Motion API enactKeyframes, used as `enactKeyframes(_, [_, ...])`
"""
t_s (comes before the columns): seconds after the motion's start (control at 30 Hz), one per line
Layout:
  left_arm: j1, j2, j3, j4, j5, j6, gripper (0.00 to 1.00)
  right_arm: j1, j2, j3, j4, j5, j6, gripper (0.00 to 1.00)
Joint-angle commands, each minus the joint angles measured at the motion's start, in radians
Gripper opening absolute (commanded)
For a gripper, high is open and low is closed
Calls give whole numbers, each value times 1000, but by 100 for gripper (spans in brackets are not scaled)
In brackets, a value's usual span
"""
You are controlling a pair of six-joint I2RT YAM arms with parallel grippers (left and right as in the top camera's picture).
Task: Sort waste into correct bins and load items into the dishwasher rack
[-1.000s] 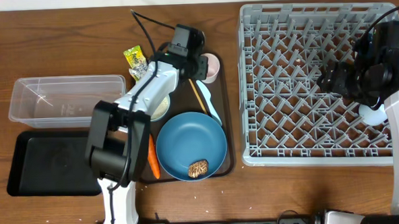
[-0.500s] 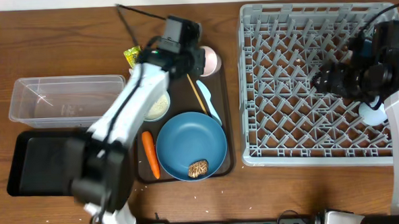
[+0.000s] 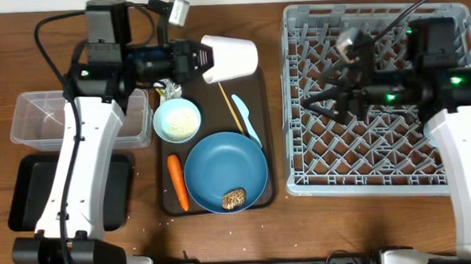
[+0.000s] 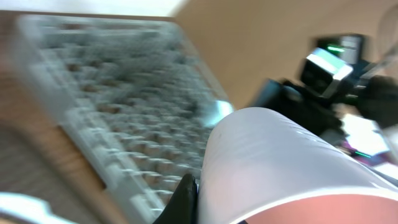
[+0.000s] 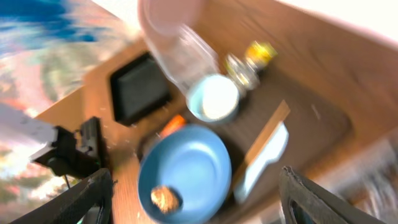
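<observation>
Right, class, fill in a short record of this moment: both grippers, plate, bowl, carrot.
left gripper: shut on the pink cup, held on its side over the brown tray's far end
right gripper: open, empty, over the dishwasher rack
blue plate: on the tray, brown food piece on it
light blue bowl: on the tray, rice inside
carrot: on the tray, left of the plate

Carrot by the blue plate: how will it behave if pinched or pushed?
Looks rigid, so the carrot probably keeps shape when pinched. Tapered and round: likely rolls if pushed sideways, though the blue plate beside it may block it.
</observation>
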Motion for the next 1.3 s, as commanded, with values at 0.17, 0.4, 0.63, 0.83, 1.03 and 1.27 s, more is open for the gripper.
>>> enactKeyframes(0.17, [3, 2, 8, -1, 298, -16, 6, 204, 0, -3, 193, -163, -32, 77])
enactKeyframes(0.4, [2, 2, 8, -1, 298, -44, 6, 323, -1, -3, 403, -11, 83, 78])
enactKeyframes(0.63, [0, 2, 8, 0, 298, -44, 7, 365, -1, -3, 529, 136, 139, 77])
enactKeyframes(0.83, [0, 2, 8, 0, 298, -43, 6, 365, -2, -3, 592, 129, 154, 75])
enactKeyframes(1.03, [0, 2, 8, 0, 298, -43, 6, 365, -2, -3, 640, 82, 163, 73])
enactKeyframes(1.27, [0, 2, 8, 9, 298, -43, 6, 364, -8, -3, 692, 45, 180, 77])
